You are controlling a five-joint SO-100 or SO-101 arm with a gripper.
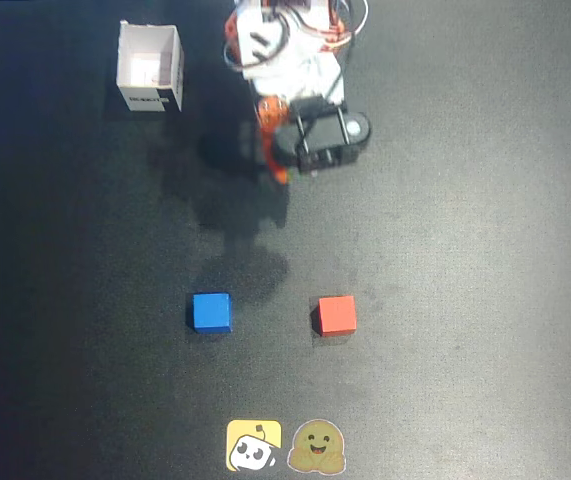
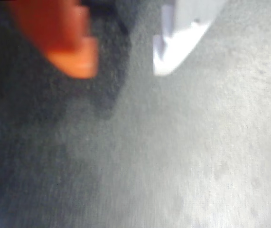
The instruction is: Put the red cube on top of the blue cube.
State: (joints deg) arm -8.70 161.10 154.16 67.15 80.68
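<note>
In the overhead view the red cube (image 1: pixel 336 314) rests on the dark mat right of centre. The blue cube (image 1: pixel 211 311) sits level with it, about two cube widths to its left. Both stand free and apart. My gripper (image 1: pixel 279 168) hangs near the arm's base at the top, far above both cubes in the picture. The blurred wrist view shows the gripper (image 2: pixel 126 71) open, an orange finger (image 2: pixel 73 45) at upper left and a white finger (image 2: pixel 178 47) at upper right, with only bare mat between them. A sliver of blue shows at that view's bottom left corner.
An open white box (image 1: pixel 150 67) stands at the upper left of the overhead view. Two stickers, yellow (image 1: pixel 254 445) and brown (image 1: pixel 317 447), lie at the mat's bottom edge. The arm's base (image 1: pixel 285 45) fills the top centre.
</note>
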